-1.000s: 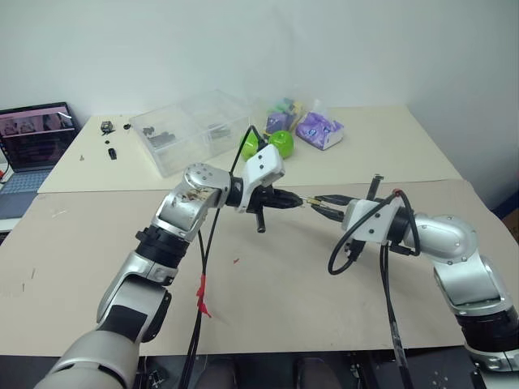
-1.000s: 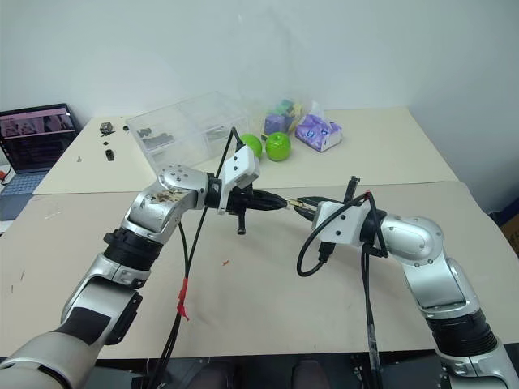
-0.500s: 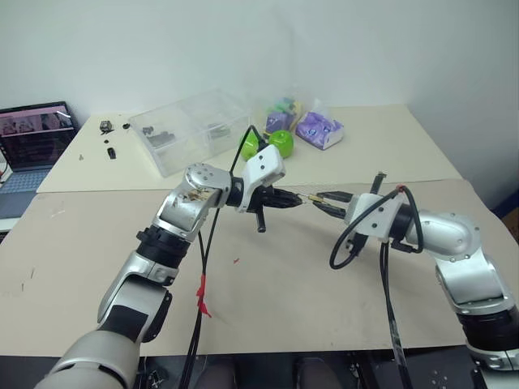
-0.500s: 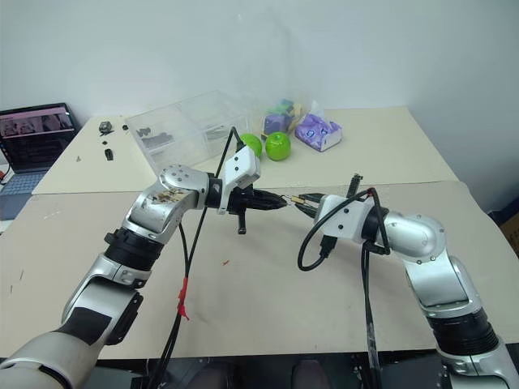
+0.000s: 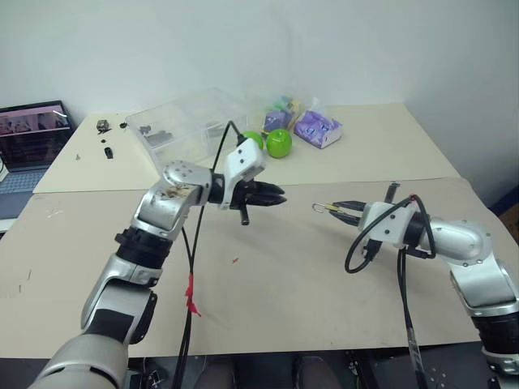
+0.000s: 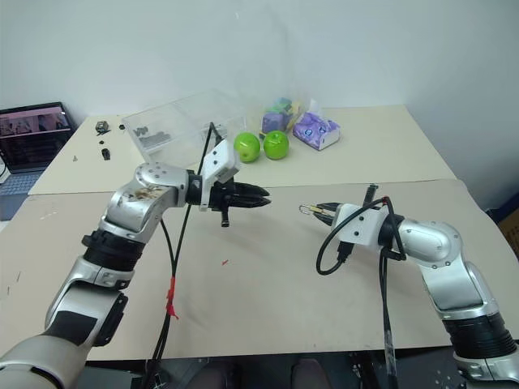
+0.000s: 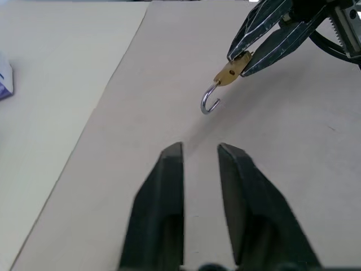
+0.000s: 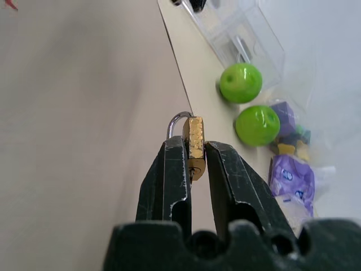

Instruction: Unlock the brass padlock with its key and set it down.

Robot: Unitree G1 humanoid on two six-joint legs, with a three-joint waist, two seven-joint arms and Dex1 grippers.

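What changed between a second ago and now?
The two grippers, tip to tip earlier, have drawn apart. The left gripper pulled back toward the robot's left and its fingers now stand parted. The right gripper stays shut on the padlock, shackle open. Apples and clear box unchanged.

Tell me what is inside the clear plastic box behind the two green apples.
Inside the clear plastic box lie small dark parts; what they are cannot be told.
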